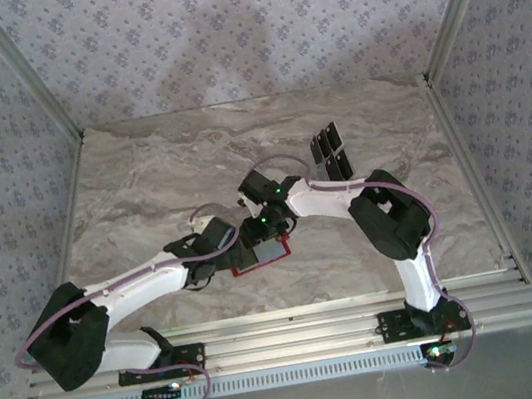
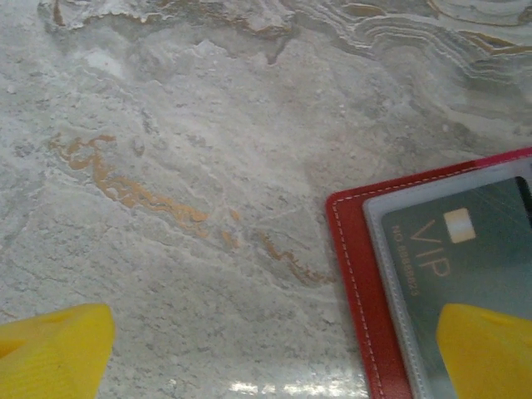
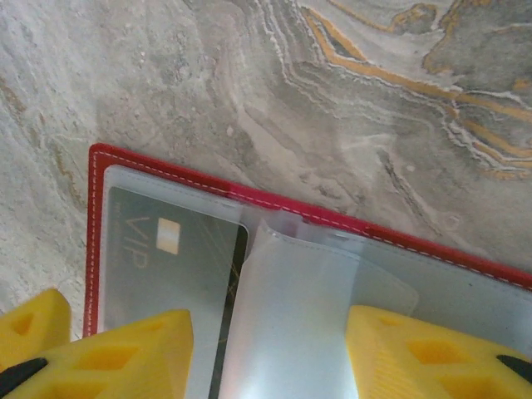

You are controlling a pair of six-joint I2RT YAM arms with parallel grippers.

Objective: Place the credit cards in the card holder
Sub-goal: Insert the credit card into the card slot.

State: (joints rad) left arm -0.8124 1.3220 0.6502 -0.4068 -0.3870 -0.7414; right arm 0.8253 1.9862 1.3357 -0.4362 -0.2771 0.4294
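Left gripper (image 2: 266, 366) first: it's released, jaws spread wide, one yellow fingertip (image 2: 486, 353) hanging over the left end of the card holder (image 2: 353, 283), the other out past that end above bare marble, and whether the near one presses down I cannot tell. Over to the right gripper (image 3: 266, 357): jaws parted too, straddling a clear pocket flap (image 3: 316, 307) that lifts a little off the open holder, with no firm pinch to be seen on it. Just beside that flap, toward the holder's left end, the VIP card (image 3: 166, 258) lies tucked under the greyish clear pocket, dark face up, pale chip showing, framed by the holder's red stitched edge. From above, the holder lies open and flat on the table (image 1: 141, 179), both grippers meeting right over it, the left arm reaching in from the holder's left, the right arm curling in from its right. And the remaining credit cards (image 1: 330, 153), a small fanned cluster of black rectangles, lie beyond the holder and off to its right, well apart from it
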